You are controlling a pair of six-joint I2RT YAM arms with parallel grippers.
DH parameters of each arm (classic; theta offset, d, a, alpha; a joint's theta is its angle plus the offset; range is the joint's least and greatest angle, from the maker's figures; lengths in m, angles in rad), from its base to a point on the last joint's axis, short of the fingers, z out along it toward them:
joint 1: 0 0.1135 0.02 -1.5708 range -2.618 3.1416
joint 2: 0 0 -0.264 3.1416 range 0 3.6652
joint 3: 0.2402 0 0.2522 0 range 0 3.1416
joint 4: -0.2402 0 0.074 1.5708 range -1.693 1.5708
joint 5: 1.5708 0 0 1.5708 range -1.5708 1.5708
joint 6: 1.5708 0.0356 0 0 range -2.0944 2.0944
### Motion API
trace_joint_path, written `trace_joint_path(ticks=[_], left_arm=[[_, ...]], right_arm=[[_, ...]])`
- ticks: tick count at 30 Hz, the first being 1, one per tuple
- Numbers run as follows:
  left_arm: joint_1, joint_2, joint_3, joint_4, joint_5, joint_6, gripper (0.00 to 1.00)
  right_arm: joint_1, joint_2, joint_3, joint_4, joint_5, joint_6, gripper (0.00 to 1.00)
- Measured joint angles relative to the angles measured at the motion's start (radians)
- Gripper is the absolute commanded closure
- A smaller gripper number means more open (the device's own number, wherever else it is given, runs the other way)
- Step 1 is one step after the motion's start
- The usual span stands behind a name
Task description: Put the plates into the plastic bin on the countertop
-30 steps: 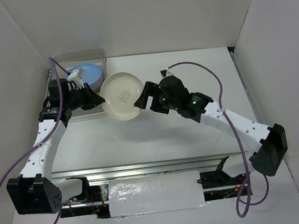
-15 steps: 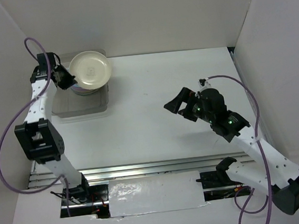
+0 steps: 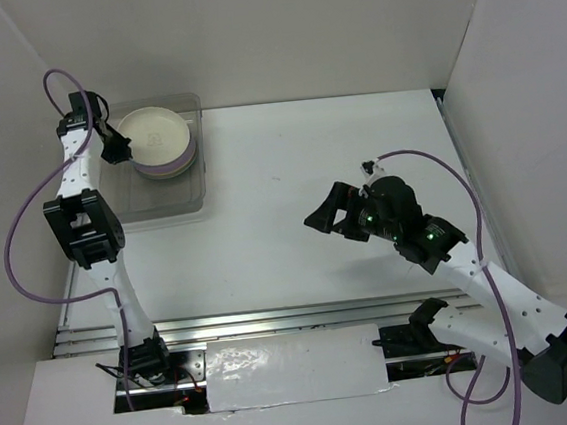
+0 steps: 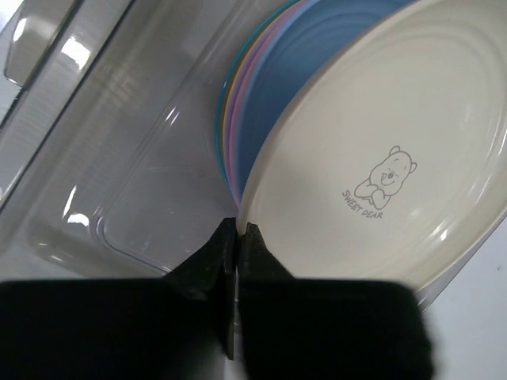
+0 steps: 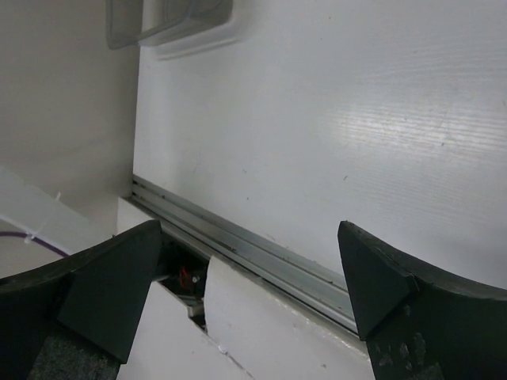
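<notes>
White walls box in your table, with the clear bin at its far left corner. Your left gripper pinches the cream plate by its rim, over the stack inside, likely so it nests. Your right gripper hangs wide open, empty.

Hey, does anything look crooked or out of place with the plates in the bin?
Only the cream plate: it lies off-centre over the stack in the plastic bin, rim pinched by the left pincer. Nothing looks spilled or damaged.
</notes>
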Motion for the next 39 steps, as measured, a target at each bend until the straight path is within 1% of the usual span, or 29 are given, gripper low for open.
trace_joint_path(ticks=[1, 2, 3, 8, 11, 14, 16, 18, 21, 23, 25, 28, 30, 33, 39], left_arm=[[0.003, 0.000, 0.002, -0.005, 0.000, 0.004, 0.64], [0.005, 0.000, 0.009, -0.010, 0.004, 0.001, 0.49], [0.006, 0.000, 0.018, -0.011, 0.003, 0.004, 0.01], [0.008, 0.001, 0.090, -0.011, 0.009, -0.018, 0.01], [0.008, -0.013, 0.096, 0.002, 0.029, -0.019, 0.01], [0.002, -0.066, 0.053, -0.002, 0.037, -0.011, 0.01], [-0.006, -0.147, -0.014, -0.020, 0.037, 0.009, 0.01], [-0.017, -0.286, -0.138, -0.012, 0.047, 0.040, 0.01], [-0.052, -0.570, -0.361, -0.008, 0.048, 0.114, 0.01], [-0.082, -0.761, -0.508, 0.016, 0.042, 0.148, 0.01], [-0.116, -0.954, -0.645, 0.000, 0.042, 0.193, 0.01], [-0.122, -1.181, -0.803, -0.012, 0.024, 0.239, 0.01], [-0.120, -1.301, -0.882, -0.039, 0.012, 0.253, 0.01], [-0.119, -1.423, -0.958, -0.076, 0.018, 0.271, 0.01], [-0.119, -1.583, -1.000, -0.135, 0.055, 0.273, 0.01]], right_arm=[[0.011, 0.003, 0.003, 0.000, 0.001, -0.002, 0.00], [0.024, 0.006, 0.006, 0.000, 0.001, -0.005, 0.00], [0.034, 0.009, 0.010, 0.000, 0.001, -0.007, 0.00], [0.090, 0.036, 0.047, -0.004, 0.016, -0.014, 0.00], [0.118, 0.047, 0.071, -0.017, 0.038, -0.019, 0.00], [0.143, 0.055, 0.113, -0.056, 0.085, -0.031, 0.00], [0.180, 0.056, 0.162, -0.126, 0.174, -0.042, 0.00], [0.222, 0.051, 0.229, -0.207, 0.275, -0.052, 0.00], [0.264, 0.027, 0.358, -0.334, 0.444, -0.073, 0.00], [0.274, 0.007, 0.452, -0.411, 0.525, -0.091, 0.00], [0.280, -0.018, 0.549, -0.468, 0.601, -0.114, 0.00], [0.285, -0.064, 0.670, -0.548, 0.688, -0.151, 0.00], [0.285, -0.105, 0.720, -0.595, 0.734, -0.173, 0.00], [0.285, -0.171, 0.745, -0.653, 0.781, -0.196, 0.00], [0.284, -0.280, 0.712, -0.734, 0.783, -0.222, 0.00]])
